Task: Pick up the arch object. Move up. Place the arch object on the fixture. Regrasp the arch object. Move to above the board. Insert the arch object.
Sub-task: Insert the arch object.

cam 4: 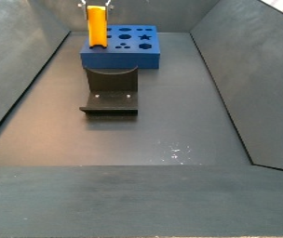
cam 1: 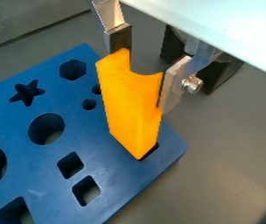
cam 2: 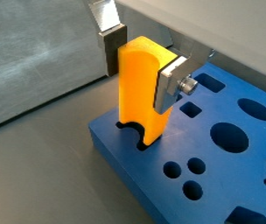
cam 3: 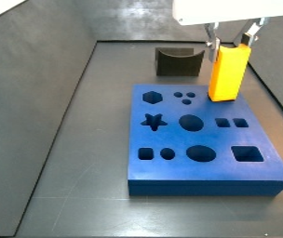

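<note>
The hand (cam 1: 143, 54), clamped on the upright arch object (cam 1: 130, 103), holds its lower end entering the arch cutout at the blue board's (cam 1: 53, 162) corner.

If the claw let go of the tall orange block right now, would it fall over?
Probably not far. The arch object stands upright with its lower end already in a cutout at the corner of the board, so the hole likely steadies it. It looks stiff, with flat faces, so it should not roll. The gripper pinches only its top; smooth sides might slip.
</note>
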You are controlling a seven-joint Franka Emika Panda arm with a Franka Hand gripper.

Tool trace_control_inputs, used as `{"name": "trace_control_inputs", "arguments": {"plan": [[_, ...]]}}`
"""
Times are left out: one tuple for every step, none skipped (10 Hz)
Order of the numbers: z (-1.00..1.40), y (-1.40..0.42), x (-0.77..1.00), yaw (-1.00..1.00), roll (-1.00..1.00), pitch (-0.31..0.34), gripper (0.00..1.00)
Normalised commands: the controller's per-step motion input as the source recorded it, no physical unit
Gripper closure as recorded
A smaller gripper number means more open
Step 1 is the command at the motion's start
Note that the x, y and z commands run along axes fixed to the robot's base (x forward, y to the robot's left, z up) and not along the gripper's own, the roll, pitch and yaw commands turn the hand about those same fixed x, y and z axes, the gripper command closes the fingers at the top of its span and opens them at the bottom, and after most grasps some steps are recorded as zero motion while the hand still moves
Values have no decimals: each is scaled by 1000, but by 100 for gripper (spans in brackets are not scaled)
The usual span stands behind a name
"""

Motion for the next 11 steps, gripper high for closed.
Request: {"name": "trace_control_inputs", "arguments": {"plan": [[-23, 0, 0, -186, 0, 0, 100], [-43, 57, 343, -289, 0, 16, 100], [0, 6, 297, -243, 1, 59, 100], [-49, 0, 0, 0, 0, 0, 100], [-83, 9, 0, 0, 0, -4, 100], [-157, 111, 0, 0, 0, 0, 100], [-134, 126, 0, 0, 0, -34, 100], [0, 0, -34, 0, 0, -29, 100], [-77, 40, -37, 0, 0, 0, 100], [-91, 80, -26, 0, 6, 0, 100], [-37, 106, 0, 0, 0, 6, 100]]}}
